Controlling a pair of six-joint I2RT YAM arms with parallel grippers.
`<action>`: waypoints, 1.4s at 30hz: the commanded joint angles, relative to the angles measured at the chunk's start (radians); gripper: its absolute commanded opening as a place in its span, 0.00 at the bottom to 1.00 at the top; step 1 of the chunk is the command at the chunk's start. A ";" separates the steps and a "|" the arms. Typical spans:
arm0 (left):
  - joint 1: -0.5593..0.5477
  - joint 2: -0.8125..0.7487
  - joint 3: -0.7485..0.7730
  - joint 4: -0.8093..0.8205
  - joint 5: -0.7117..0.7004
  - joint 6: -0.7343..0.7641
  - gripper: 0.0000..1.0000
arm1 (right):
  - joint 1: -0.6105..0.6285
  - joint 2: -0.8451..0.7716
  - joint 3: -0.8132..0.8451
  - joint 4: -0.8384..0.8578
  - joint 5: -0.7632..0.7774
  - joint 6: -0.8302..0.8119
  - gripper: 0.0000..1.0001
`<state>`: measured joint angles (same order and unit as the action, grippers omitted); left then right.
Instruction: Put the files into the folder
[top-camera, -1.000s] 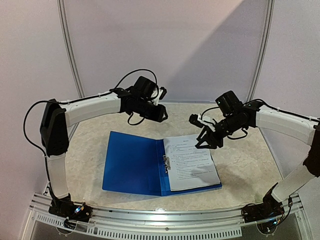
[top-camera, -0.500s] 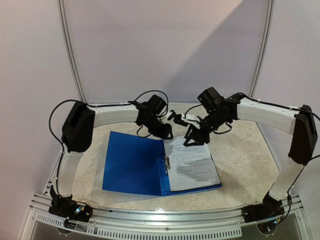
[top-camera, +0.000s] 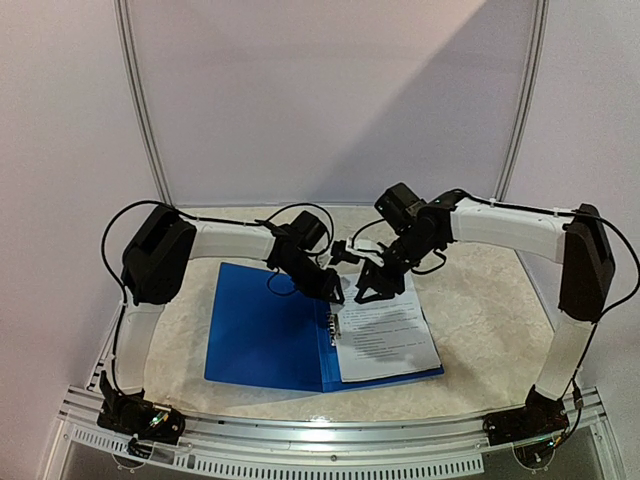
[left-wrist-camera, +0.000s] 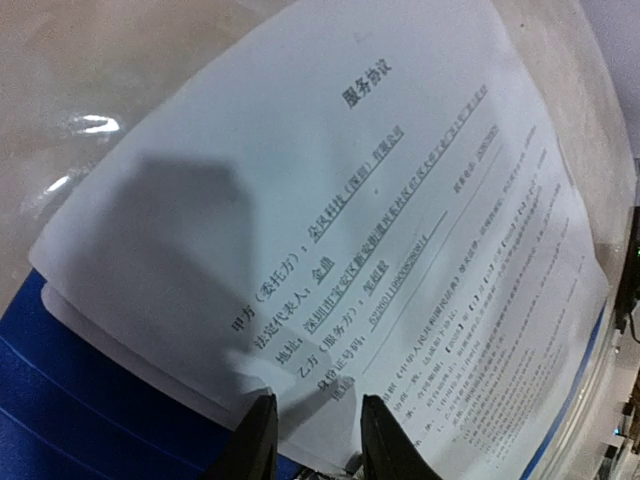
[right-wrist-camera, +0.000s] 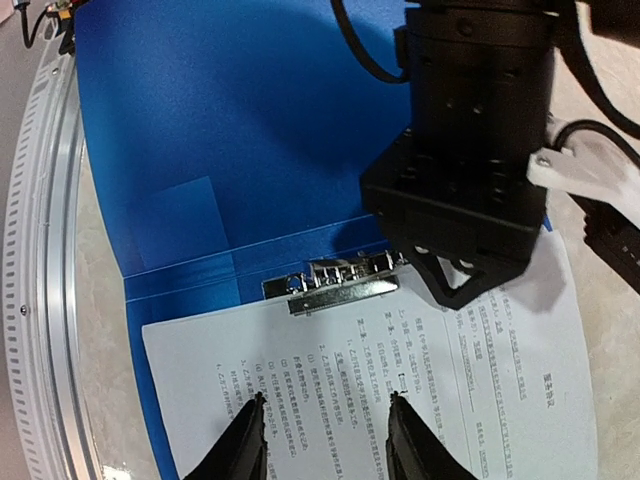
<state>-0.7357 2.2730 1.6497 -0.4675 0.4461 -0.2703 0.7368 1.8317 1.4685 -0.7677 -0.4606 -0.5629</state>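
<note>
The files lie flat on the right half of the open folder. Their long axis runs far to near, the near end leaning slightly right, with the heading at the far end and the left edge beside the metal spine clip. The left gripper hangs over the far left corner of the sheets. The right gripper is just beside it. Both have their fingers parted and hold nothing, above the pale table.
</note>
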 joint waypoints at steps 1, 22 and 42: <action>0.012 -0.030 -0.018 0.040 0.026 -0.012 0.31 | 0.042 0.064 0.065 -0.037 0.024 -0.012 0.41; 0.021 -0.012 -0.042 -0.003 -0.044 -0.029 0.30 | 0.119 0.232 0.160 0.000 0.070 0.010 0.45; 0.037 -0.015 -0.037 0.007 -0.032 -0.036 0.29 | 0.120 0.296 0.202 -0.037 0.026 0.043 0.29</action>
<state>-0.7177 2.2684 1.6325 -0.4412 0.4343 -0.3019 0.8528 2.1052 1.6508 -0.7883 -0.4065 -0.5282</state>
